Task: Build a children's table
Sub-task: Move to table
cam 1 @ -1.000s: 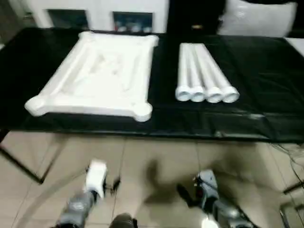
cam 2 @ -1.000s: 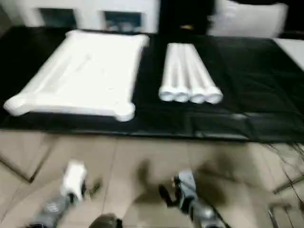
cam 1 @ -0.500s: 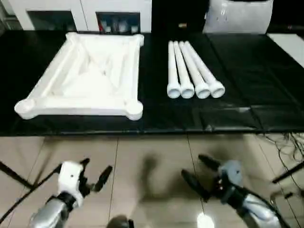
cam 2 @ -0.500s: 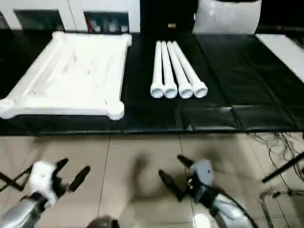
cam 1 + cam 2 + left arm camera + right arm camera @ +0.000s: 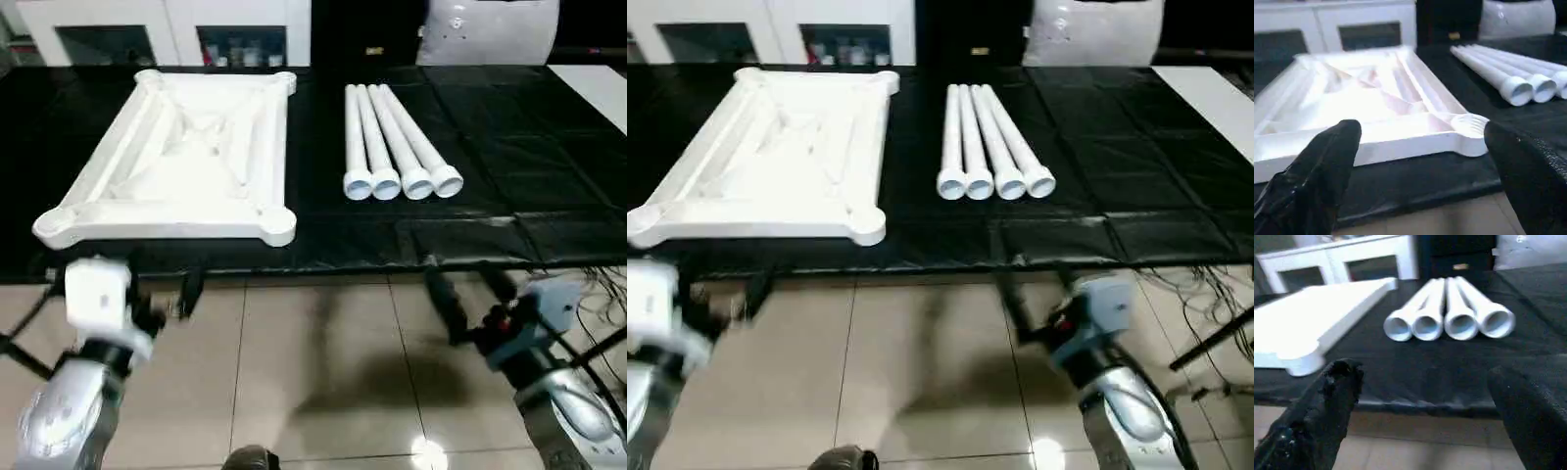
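left jaws: left gripper [image 5: 162, 297], two black fingers spread wide, nothing between them. Wrist view looks straight across the near edge of the tabletop, so it's lined up on that side, short of contact.
right jaws: right gripper [image 5: 468, 299], fingers also wide apart and empty. Wrist view frames the leg ends between the fingers; reads as pre-aimed at the legs, well short of them.
arm pose: both silver forearms low, in front of the bench edge, over tiled floor [image 5: 313, 372]. Neither touches anything.
tabletop: white plastic rectangular tabletop [image 5: 186, 157] lies upside down on the robot's left half of the bench, X-ribbed underside up. Judgement: flipped so the round corner sockets face up for the legs. Nearest right socket [image 5: 278, 223] sits right at the bench's front edge, easy reach.
legs: four long white tapered tube legs [image 5: 392, 142] lie side by side, touching, on the right of the tabletop and apart from it. Open wide ends face the robot, narrow ends point away. Judgement: bundled and parallel so one can be taken from an outer side.
bench: black sheet-covered work surface [image 5: 549, 166] carries both; sheet wrinkled near front right.
status: no leg fitted yet. Assembly not started, by my read.
next: right gripper onto an outer leg near its wide end.
risk: tubes are round; a nudge could roll the neighbours.
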